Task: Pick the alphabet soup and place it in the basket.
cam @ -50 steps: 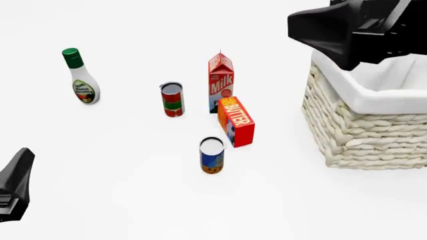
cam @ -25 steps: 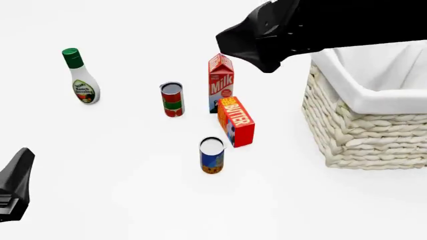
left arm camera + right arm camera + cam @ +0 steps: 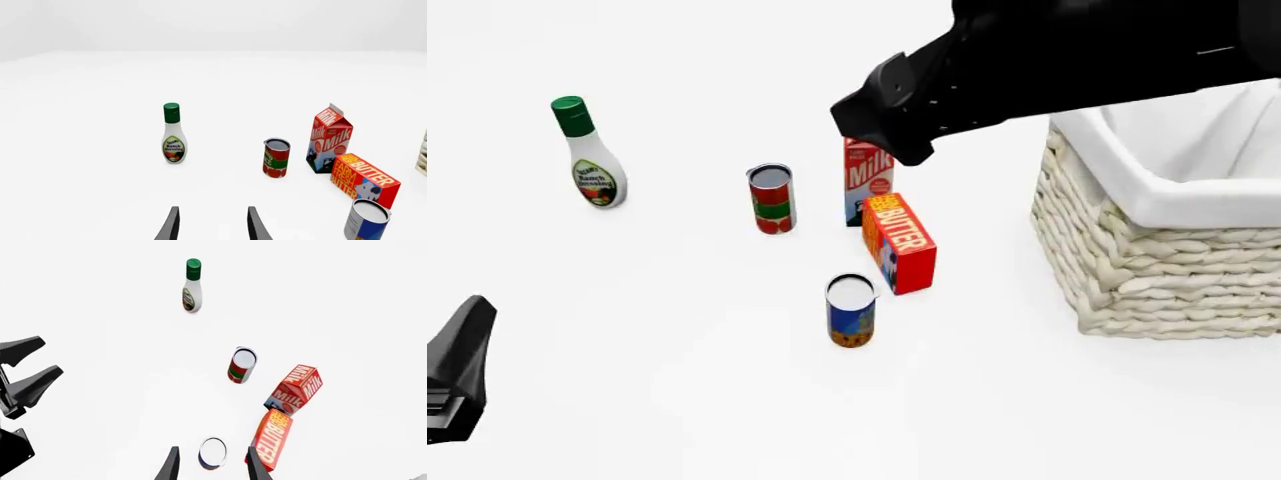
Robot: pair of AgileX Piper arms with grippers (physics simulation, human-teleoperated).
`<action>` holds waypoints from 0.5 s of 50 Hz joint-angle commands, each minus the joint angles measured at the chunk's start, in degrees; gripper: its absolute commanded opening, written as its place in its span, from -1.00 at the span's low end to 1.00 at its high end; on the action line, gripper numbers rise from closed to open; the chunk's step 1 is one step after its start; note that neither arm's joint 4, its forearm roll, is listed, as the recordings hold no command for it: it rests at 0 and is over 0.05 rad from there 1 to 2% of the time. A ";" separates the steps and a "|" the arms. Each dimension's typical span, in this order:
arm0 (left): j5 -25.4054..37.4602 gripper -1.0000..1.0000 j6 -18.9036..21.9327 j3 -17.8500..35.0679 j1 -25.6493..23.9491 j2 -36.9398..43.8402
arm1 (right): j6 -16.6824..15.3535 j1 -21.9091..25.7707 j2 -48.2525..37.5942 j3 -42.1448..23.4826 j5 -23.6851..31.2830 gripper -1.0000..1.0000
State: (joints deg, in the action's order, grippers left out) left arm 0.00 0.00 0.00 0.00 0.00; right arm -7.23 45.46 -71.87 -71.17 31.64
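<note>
White worktop point(image 3: 667, 400) all around, and the small cylindrical alphabet soup can with its blue upper label, orange-brown base and pale silvery top point(image 3: 850, 311) stands upright on it, out in the open, nothing gripping it. Bare surface on its left and near sides; on its far right the red-and-orange butter box point(image 3: 900, 243) sits close by, apart from it in the front view. Behind the box, the red-and-white milk carton point(image 3: 868, 180), top half hidden by the black right arm crossing above. Left of the carton, a red-and-green labelled can point(image 3: 770, 199); well off to the far left, a white dressing bottle with a green cap point(image 3: 587, 153).

Over on the right, the large cream woven wicker basket with its white cloth lining folded over the rim point(image 3: 1154, 265), well apart from the soup can, open worktop between them.

Right pincer point(image 3: 212, 467) now — its wrist camera looks down on the can's pale top framed between two spread fingers point(image 3: 171, 465), no contact visible. Left pincer point(image 3: 212, 226) sits low at the near left corner, fingers parted, nothing between them, wide clear surface ahead of it up to the bottle.
</note>
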 commanded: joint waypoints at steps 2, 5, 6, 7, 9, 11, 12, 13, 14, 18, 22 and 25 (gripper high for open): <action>0.00 1.00 0.00 0.00 0.00 0.00 | -1.63 -2.12 -3.57 -0.18 -1.09 1.00; 0.00 1.00 0.00 0.00 0.00 0.00 | -1.30 -1.97 -4.09 -0.79 -0.83 1.00; 0.00 1.00 0.00 0.00 0.00 0.00 | -1.19 -1.90 -4.21 -0.80 -0.91 1.00; 0.00 1.00 0.00 0.00 0.00 0.00 | -0.81 -1.75 -4.49 -0.72 -1.01 1.00; 0.00 1.00 0.00 0.00 0.00 0.00 | -0.67 -1.68 -4.66 -0.50 -1.37 1.00; 0.00 1.00 0.00 0.00 0.00 0.00 | -0.03 -1.63 -4.91 -0.43 -1.60 1.00; 0.00 1.00 0.00 0.00 0.00 0.00 | 0.02 -1.67 -5.02 0.24 -2.37 1.00; 0.00 1.00 0.00 0.00 0.00 0.00 | 0.02 -1.67 -5.02 0.26 -2.38 1.00; 0.00 1.00 0.00 0.00 0.00 0.00 | 0.56 -1.41 -5.37 0.69 -2.85 1.00; 0.00 1.00 0.00 0.00 0.00 0.00 | 0.98 -1.13 -6.04 1.15 -3.50 1.00; 0.00 1.00 0.00 0.00 0.00 0.00 | 1.27 -0.84 -7.40 1.74 -4.72 1.00; 0.00 1.00 0.00 0.00 0.00 0.00 | 1.46 -0.96 -8.04 2.09 -5.50 1.00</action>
State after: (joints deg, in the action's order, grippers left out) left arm 0.00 0.00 0.00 0.00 0.00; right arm -6.59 44.34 -77.72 -70.17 28.27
